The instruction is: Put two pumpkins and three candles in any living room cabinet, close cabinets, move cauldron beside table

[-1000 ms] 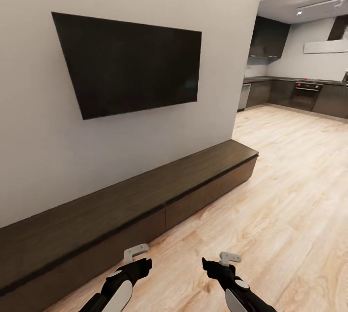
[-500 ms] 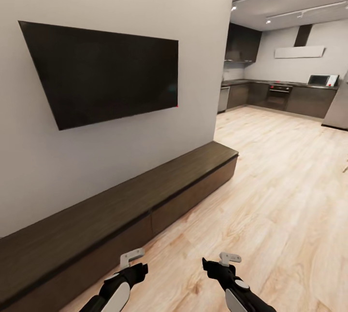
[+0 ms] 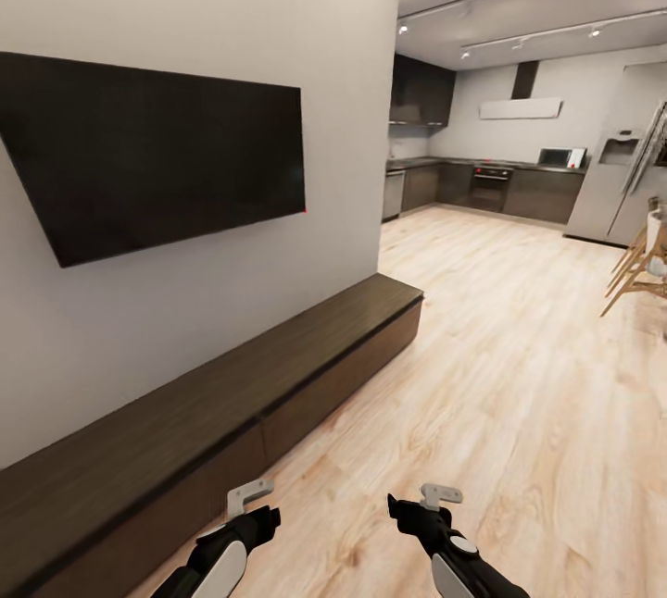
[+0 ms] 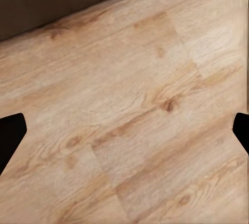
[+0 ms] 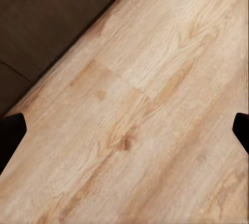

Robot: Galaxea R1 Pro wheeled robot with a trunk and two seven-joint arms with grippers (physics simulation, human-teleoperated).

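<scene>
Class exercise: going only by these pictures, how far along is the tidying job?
Looks done: the cabinet has every visible drawer front flush shut.
In hand: nothing; the left gripper and right gripper are open and empty over the wood floor.
Left: pumpkins, candles and cauldron can't be judged here.

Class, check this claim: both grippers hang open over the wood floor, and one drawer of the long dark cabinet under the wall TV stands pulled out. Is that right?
Not quite. In the head view the cabinet has every drawer front flush and shut. The rest holds: the left gripper and right gripper hang open over the wood floor, below the TV.
</scene>
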